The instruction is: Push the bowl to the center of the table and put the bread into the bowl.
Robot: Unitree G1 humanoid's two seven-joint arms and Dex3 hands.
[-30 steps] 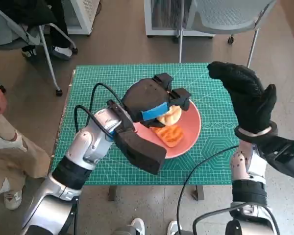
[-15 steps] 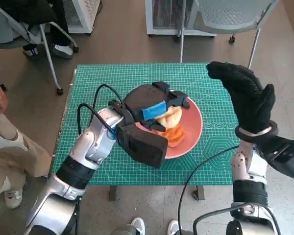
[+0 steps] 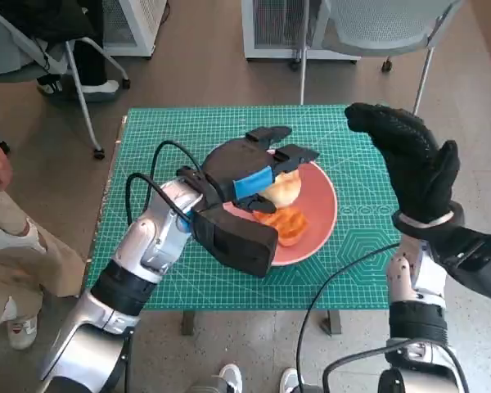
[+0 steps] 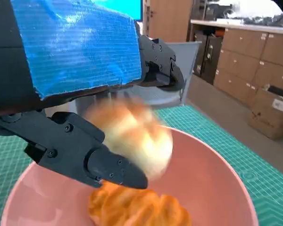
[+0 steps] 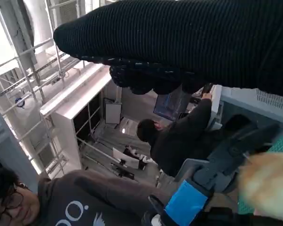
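1. Nearest, the pale left forearm rises over the near table edge, and the right hand in its black glove is raised above the table's right side, upright, holding nothing, its fingers close together and slightly curled; the head view does not settle whether they are properly closed.
2. Next, the pink bowl sits on the green cutting mat, roughly mid-table and a little toward the right.
3. Inside the bowl lies an orange ridged bread on the near side, and a pale round bread is just falling from the left hand above it.
4. The left hand, black with blue tape, hovers over the bowl's far-left part with fingers spread; in the left wrist view the round bread appears blurred between the fingers and above the orange piece, so contact cannot be judged.
5. The mat's printed grid markings are too small to read.
6. Farther off stand a grey chair and, at left, a person's leg.
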